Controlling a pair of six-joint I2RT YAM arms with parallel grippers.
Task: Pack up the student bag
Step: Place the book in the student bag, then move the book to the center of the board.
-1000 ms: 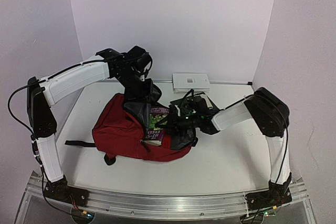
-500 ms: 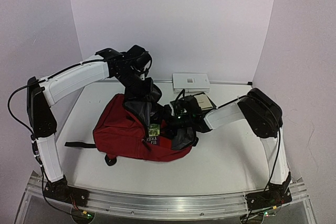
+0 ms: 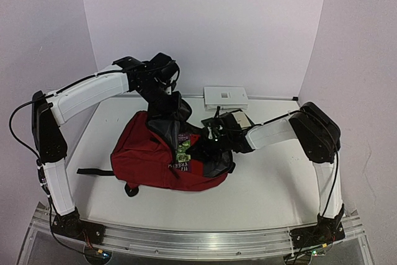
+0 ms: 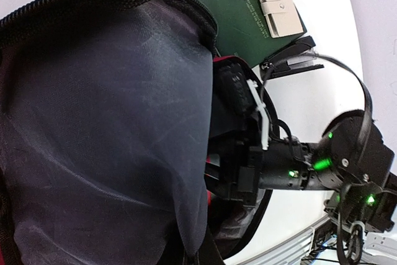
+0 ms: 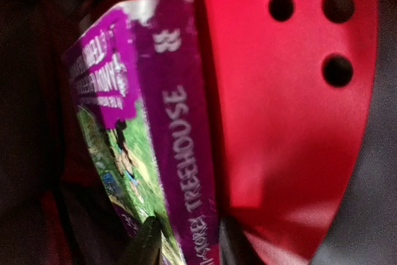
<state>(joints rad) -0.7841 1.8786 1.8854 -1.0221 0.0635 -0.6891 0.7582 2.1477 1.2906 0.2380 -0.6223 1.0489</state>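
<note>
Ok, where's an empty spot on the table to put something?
The widest bare strip of table lies between the student bag and the near rail. Another lies left of the bag. It is crowded behind the bag, by the white box and wallet.

1. The white table (image 3: 273, 184) in front of me carries these things.
2. The dark red student bag (image 3: 146, 153) lies on its middle.
3. A white box (image 3: 226, 97) rests at the far edge.
4. A green notebook (image 4: 223, 17) lies flat beside the bag.

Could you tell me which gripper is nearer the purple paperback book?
Right. The right gripper pinches the purple paperback book at its spine, inside the dark red fabric backpack; the left gripper lifts the flap above it.
</note>
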